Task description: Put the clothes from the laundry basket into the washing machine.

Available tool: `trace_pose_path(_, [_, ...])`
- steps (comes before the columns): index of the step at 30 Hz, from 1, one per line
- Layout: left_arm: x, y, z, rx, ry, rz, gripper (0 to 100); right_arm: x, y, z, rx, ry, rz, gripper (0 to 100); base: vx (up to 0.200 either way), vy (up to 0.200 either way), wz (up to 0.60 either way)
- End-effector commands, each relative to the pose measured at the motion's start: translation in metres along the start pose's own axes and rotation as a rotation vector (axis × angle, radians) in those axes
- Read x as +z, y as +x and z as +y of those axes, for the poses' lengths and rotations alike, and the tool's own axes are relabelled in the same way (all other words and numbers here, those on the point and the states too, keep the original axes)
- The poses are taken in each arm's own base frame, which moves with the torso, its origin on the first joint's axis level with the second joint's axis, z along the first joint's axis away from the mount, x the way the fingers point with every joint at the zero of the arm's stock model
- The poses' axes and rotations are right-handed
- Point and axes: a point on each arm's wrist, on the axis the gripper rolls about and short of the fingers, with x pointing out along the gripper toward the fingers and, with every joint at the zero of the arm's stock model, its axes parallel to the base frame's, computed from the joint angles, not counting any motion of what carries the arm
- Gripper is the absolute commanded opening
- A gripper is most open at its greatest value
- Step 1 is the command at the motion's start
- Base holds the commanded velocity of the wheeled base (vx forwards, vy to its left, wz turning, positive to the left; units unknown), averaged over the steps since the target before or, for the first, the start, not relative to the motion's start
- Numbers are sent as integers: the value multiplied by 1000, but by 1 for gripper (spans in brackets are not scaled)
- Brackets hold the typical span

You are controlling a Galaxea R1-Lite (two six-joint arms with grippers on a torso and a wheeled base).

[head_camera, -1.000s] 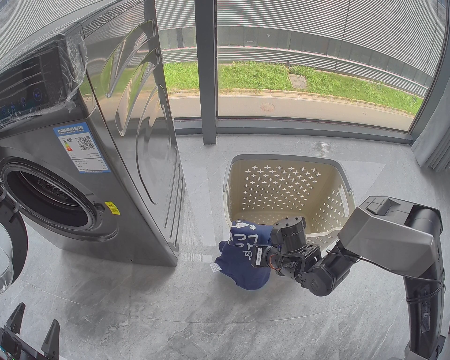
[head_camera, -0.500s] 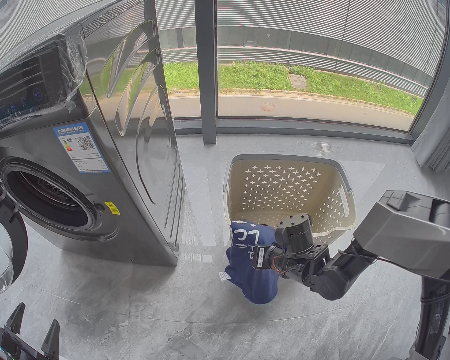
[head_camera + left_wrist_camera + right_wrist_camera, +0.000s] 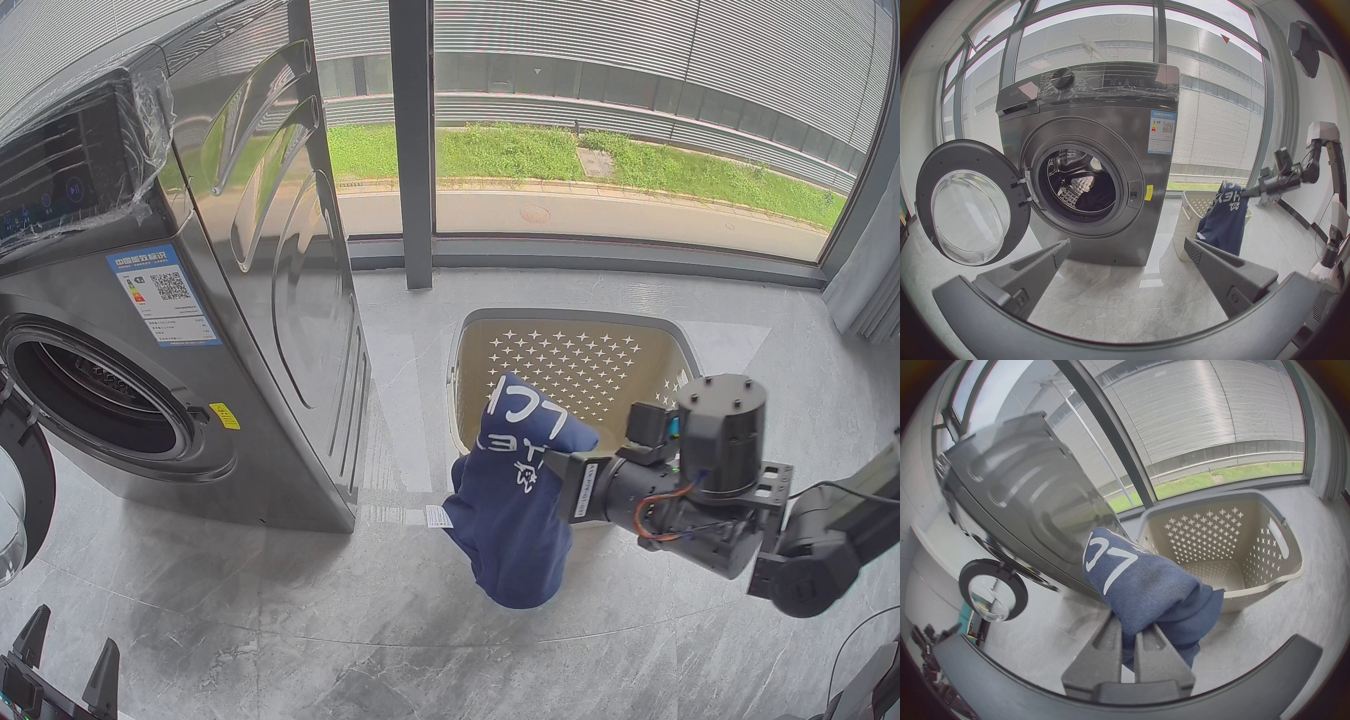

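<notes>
A navy shirt (image 3: pixel 511 506) with white lettering hangs at centre frame, pinched by the right gripper (image 3: pixel 553 461), just in front of the beige, star-holed basket (image 3: pixel 572 317). The grey washer (image 3: pixel 272 309) stands at left, its round door (image 3: pixel 970 201) swung open.

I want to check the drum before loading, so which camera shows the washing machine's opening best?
The left wrist view. It faces the opening head-on, with the door swung aside and the drum's inside visible. The head view sees the opening obliquely at its edge; the right wrist view catches it nearly edge-on.
</notes>
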Motion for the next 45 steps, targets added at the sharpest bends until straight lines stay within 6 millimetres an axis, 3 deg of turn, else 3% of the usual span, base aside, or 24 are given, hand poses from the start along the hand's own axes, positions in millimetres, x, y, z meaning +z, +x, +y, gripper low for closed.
trace_pose_path(1, [-5, 1, 0, 0, 1, 7, 100, 42, -69, 15, 134, 34, -171, 0, 0, 0, 0])
trace_pose_path(6, [-5, 1, 0, 0, 3, 7, 100, 59, -108, 18, 234, 56, -261, 0, 0, 0, 0])
trace_pose_path(12, [-5, 1, 0, -2, 12, 9, 100, 80, -141, 8, 249, 29, -392, 0, 0, 0, 0])
trace_pose_path(19, [-5, 1, 0, 0, 1, 9, 100, 76, -142, 7, 255, -11, -390, 0, 0, 0, 0])
trace_pose_path(37, [-5, 1, 0, 2, -5, 9, 100, 74, -152, 7, 307, -20, -389, 0, -200, 0, 0])
trace_pose_path(45, [-5, 1, 0, 2, -2, 10, 100, 71, -150, 8, 315, -25, -370, 0, 0, 50, 0])
